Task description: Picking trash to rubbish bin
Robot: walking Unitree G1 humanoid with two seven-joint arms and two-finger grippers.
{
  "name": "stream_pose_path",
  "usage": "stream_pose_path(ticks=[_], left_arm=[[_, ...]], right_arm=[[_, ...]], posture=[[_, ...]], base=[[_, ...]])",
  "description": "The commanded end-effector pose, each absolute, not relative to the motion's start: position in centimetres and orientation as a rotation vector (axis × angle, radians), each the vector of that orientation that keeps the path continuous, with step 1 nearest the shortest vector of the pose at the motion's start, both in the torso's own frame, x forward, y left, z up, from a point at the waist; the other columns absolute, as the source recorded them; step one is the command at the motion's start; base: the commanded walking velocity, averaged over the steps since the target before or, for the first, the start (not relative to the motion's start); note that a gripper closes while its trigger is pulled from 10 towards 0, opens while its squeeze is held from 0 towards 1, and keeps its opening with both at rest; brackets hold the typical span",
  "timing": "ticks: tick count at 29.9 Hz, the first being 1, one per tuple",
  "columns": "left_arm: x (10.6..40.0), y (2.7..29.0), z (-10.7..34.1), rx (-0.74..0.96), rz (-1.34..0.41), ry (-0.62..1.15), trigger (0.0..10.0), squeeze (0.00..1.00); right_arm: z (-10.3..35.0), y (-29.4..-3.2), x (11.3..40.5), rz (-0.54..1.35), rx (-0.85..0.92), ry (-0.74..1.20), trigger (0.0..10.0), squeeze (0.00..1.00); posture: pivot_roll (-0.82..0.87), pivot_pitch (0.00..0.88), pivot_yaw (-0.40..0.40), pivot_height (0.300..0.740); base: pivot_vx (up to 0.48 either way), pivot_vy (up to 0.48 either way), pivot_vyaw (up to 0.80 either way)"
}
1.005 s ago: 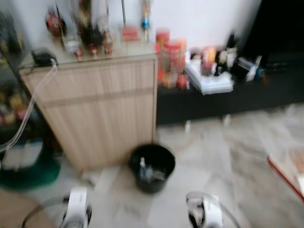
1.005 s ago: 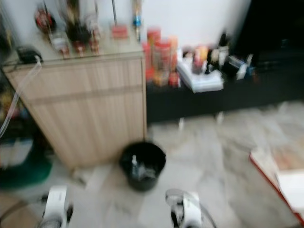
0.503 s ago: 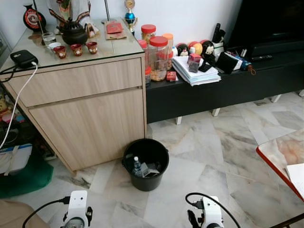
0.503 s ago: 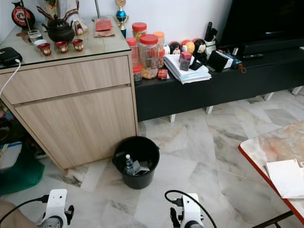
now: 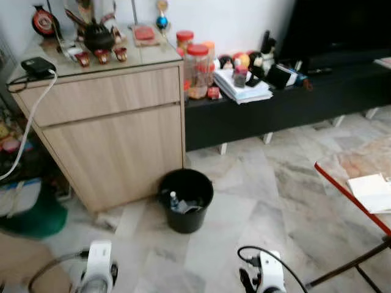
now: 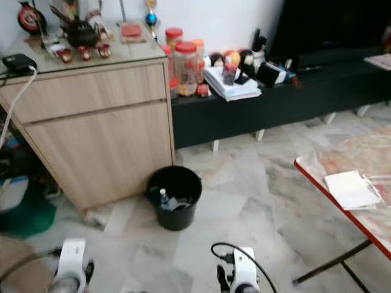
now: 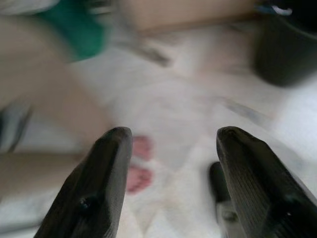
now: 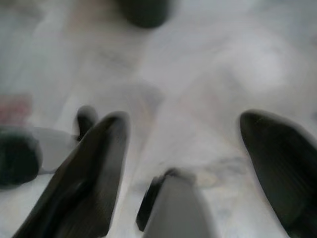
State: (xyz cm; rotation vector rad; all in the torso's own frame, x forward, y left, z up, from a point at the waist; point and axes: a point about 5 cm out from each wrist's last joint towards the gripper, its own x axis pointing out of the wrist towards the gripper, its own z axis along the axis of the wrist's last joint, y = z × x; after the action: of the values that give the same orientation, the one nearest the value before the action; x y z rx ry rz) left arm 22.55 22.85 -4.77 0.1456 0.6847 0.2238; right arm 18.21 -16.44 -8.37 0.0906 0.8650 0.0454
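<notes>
The black rubbish bin (image 5: 186, 199), holding a small bottle (image 5: 173, 201) and other trash, stands on the marble floor (image 5: 263, 195) just beside the wooden cabinet (image 5: 113, 137), while the left gripper (image 7: 171, 188) and right gripper (image 8: 181, 168) hang low with fingers spread apart, holding nothing.

Both wrist views are blurred. The table (image 6: 342, 183) is cut off at the edge; the bin's (image 5: 186, 200) contents are too small to identify.
</notes>
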Motion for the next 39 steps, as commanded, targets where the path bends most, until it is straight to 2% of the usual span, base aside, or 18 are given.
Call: stream_pose_path(ticks=[1,7,14,17,24,39], left_arm=[[20.5,23.0,-6.2,0.139,0.236,0.777,10.0,0.00],[21.3,22.4,-5.8,0.175,0.188,0.745,10.0,0.00],[22.6,22.0,-4.9,0.216,0.143,0.685,10.0,0.00],[23.8,21.1,-4.2,0.277,0.072,0.639,10.0,0.00],[24.0,20.9,-4.2,0.271,0.077,0.646,10.0,0.00],[22.8,21.9,-4.9,0.242,0.131,0.691,10.0,0.00]], right_arm=[[-8.3,-16.5,18.3,0.032,0.100,0.853,10.0,0.00],[-8.3,-16.5,18.3,0.034,0.101,0.851,10.0,0.00],[-8.2,-16.5,18.5,0.041,0.093,0.841,10.0,0.00],[-7.9,-16.4,19.0,0.041,0.098,0.822,10.0,0.00],[-7.8,-16.3,19.2,0.040,0.104,0.817,10.0,0.00],[-8.3,-16.5,18.4,0.021,0.104,0.854,10.0,0.00]], posture=[[-0.04,0.015,-0.012,0.740],[-0.04,0.016,-0.014,0.740],[-0.03,0.019,-0.017,0.740],[-0.03,0.018,-0.018,0.740],[-0.03,0.018,-0.018,0.740],[-0.04,0.018,-0.011,0.740]], base=[[0.000,0.000,-0.43],[0.000,0.000,-0.50],[0.000,0.000,0.00],[0.000,0.000,0.00],[0.000,0.000,0.00],[0.000,0.000,-0.76]])
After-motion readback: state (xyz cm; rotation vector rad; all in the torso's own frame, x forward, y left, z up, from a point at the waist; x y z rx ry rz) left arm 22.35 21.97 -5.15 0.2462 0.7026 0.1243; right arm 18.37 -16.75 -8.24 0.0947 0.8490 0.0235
